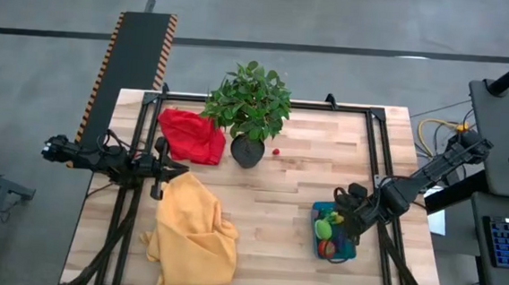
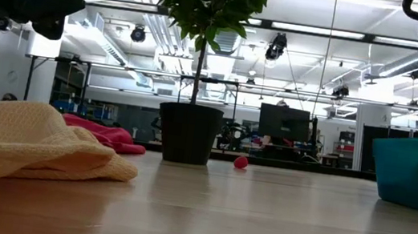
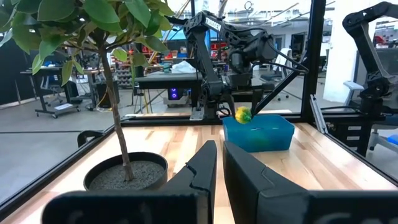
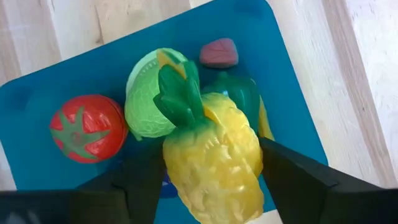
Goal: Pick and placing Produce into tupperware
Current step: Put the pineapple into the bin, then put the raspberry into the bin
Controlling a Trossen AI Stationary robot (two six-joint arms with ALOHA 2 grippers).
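We see a pale wood table [image 1: 278, 189] on a grey floor, ringed by a black frame. On it lie a red cloth [image 1: 189, 135], a yellow cloth [image 1: 193, 231], a potted plant [image 1: 249, 111] and a small red piece [image 1: 275, 150] just beside the pot. The low view looks across the boards into a workshop hall with ceiling lights, monitors and benches.

The tub [image 1: 333, 232] sits near the table's right edge. The right wrist view shows what lies in it: a tomato [image 4: 84, 127], a pale green piece [image 4: 152, 102], a dark green one [image 4: 239, 93] and a small pink one [image 4: 219, 52]. The left wrist view shows the tub from the side, with yellow showing above its rim.

The right gripper [image 4: 205, 171] hangs over the tub, its fingers opening around a yellow pineapple [image 4: 214, 162]. The left gripper [image 3: 219, 165] waits at the table's left edge, level and pointed past the plant, its fingers close together with a narrow gap between them.
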